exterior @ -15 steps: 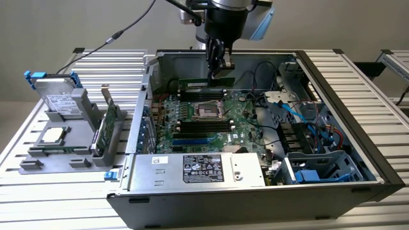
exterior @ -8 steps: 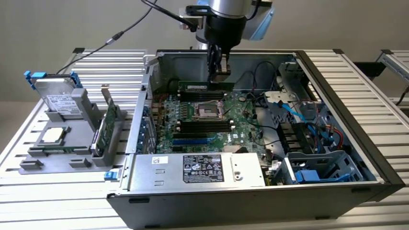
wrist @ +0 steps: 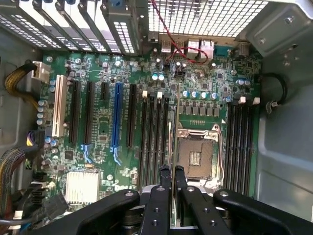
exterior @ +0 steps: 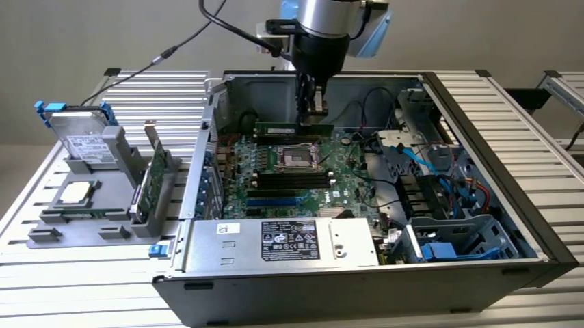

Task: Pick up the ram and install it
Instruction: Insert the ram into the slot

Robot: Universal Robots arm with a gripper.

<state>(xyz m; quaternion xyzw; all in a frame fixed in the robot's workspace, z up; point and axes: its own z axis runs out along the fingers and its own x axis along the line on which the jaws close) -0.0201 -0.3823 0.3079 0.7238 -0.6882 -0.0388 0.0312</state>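
The ram (exterior: pixel 278 128) is a thin green stick held level over the motherboard (exterior: pixel 273 171), just beyond the CPU socket (exterior: pixel 294 156) in the exterior view. My gripper (exterior: pixel 315 121) comes straight down from above and is shut on the ram near its middle. In the wrist view the black fingers (wrist: pixel 165 178) stand almost together, and the gripper (wrist: pixel 173 172) pinches the ram's thin edge (wrist: pixel 173 142). That edge runs alongside the black memory slots (wrist: pixel 152 142) beside the CPU socket (wrist: pixel 195 156). Whether the ram touches a slot I cannot tell.
The open computer case (exterior: pixel 493 130) surrounds the board, with the power supply (exterior: pixel 283 242) in front and blue cables (exterior: pixel 420 157) at the exterior view's right. On the fixture at the left stand a grey hard drive (exterior: pixel 87 143) and a green expansion card (exterior: pixel 155 174).
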